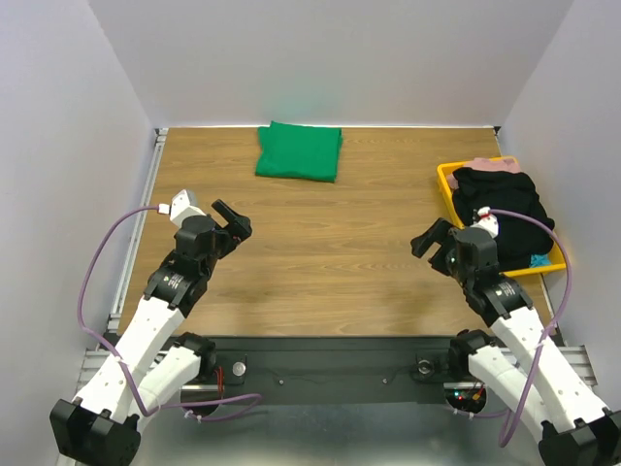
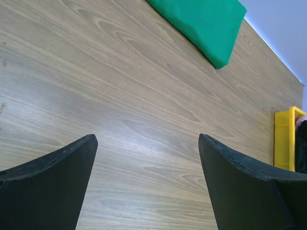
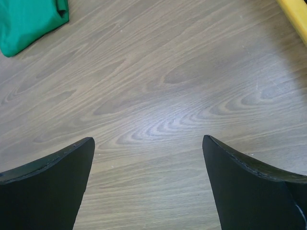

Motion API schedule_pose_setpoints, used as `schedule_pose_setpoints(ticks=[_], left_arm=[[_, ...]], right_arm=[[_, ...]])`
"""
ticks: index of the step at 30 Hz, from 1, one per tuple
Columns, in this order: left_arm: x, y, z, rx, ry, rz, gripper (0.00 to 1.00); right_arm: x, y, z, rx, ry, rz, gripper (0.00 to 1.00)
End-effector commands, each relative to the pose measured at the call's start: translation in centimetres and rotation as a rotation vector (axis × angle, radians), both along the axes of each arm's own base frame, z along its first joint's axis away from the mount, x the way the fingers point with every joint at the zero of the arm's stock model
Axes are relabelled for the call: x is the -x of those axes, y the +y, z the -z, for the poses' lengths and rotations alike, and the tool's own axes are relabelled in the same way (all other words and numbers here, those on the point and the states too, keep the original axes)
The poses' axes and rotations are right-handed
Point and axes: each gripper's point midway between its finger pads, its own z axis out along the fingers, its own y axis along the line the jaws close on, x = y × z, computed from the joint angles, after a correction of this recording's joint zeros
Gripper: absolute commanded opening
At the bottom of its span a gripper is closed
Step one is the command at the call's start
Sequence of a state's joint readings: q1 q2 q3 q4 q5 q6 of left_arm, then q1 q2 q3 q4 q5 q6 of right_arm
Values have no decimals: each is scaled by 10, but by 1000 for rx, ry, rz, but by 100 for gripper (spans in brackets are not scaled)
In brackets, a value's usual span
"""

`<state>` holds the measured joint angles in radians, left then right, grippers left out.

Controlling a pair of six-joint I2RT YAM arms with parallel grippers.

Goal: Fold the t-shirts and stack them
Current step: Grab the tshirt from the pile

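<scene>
A bright green t-shirt (image 1: pixel 299 151) lies folded flat at the back of the wooden table; it also shows in the left wrist view (image 2: pixel 201 21) and at the top left of the right wrist view (image 3: pixel 29 21). A black t-shirt (image 1: pixel 505 204) lies bunched in a yellow bin (image 1: pixel 447 184) at the right. My left gripper (image 1: pixel 233 221) is open and empty over bare wood at the left (image 2: pixel 146 143). My right gripper (image 1: pixel 427 238) is open and empty over bare wood (image 3: pixel 147 143), just left of the bin.
The yellow bin also holds a pinkish cloth (image 1: pixel 493 164) at its far end and something light blue (image 1: pixel 539 260) at its near end. Grey walls enclose the table on three sides. A metal rail (image 1: pixel 146 209) runs along the left edge.
</scene>
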<state>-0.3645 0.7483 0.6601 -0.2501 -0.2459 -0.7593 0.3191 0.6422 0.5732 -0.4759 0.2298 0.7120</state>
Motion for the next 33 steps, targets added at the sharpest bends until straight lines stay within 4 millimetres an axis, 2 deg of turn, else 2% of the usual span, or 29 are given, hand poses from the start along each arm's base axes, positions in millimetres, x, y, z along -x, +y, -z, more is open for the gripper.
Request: schedule_pose_setpoints(ticks=[1, 4, 7, 8, 9, 10, 11, 13, 14, 15, 16, 17, 18, 19, 20, 22, 23, 25, 26, 29, 33], left_arm=[[-4, -1, -10, 6, -56, 6, 99], [-5, -1, -12, 8, -66, 7, 99], [-5, -2, -9, 5, -65, 15, 99], [-5, -3, -7, 2, -58, 18, 99], [-5, -3, -6, 2, -56, 21, 99], [-5, -4, -6, 1, -57, 23, 99], [-5, -3, -4, -1, -52, 22, 99], [-6, -6, -3, 4, -53, 33, 99], [-6, -7, -3, 5, -52, 39, 99], [-6, -8, -2, 6, -52, 47, 99], [-6, -10, -3, 13, -56, 57, 99], [-6, -11, -2, 13, -55, 63, 99], [-6, -13, -1, 17, -55, 72, 99], [-5, -14, 1, 18, -55, 76, 99], [-5, -14, 1, 19, -53, 79, 99], [-6, -15, 1, 23, -55, 81, 99], [-6, -16, 2, 25, -56, 82, 99], [-8, -19, 2, 29, -61, 96, 99], [-8, -20, 1, 31, -62, 102, 99], [-8, -24, 0, 37, -56, 122, 99], [-7, -23, 0, 51, -60, 107, 99]], right_arm=[[-12, -6, -28, 10, -69, 37, 100], [-20, -9, -32, 13, -60, 81, 100], [-37, -32, -39, 111, -50, 205, 100], [-44, -36, -51, 125, -64, 233, 100], [-54, -42, -45, 177, -28, 274, 100], [-60, -45, -47, 198, -21, 294, 100], [-69, -47, -61, 215, -37, 310, 100], [-83, -59, -50, 287, 27, 361, 100], [-92, -72, -62, 296, 16, 414, 100], [-95, -80, -54, 302, 43, 432, 100], [-105, -87, -57, 297, 52, 450, 100], [-109, -104, -57, 270, 67, 479, 100], [-115, -112, -65, 257, 57, 493, 100], [-120, -121, -58, 256, 85, 505, 100], [-120, -138, -57, 274, 101, 538, 100], [-124, -155, -52, 287, 130, 560, 100], [-127, -172, -46, 283, 157, 595, 100], [-130, -187, -37, 255, 185, 616, 100], [-128, -204, -35, 238, 195, 658, 100], [-130, -225, -17, 210, 245, 699, 100], [-136, -240, 4, 183, 299, 711, 100]])
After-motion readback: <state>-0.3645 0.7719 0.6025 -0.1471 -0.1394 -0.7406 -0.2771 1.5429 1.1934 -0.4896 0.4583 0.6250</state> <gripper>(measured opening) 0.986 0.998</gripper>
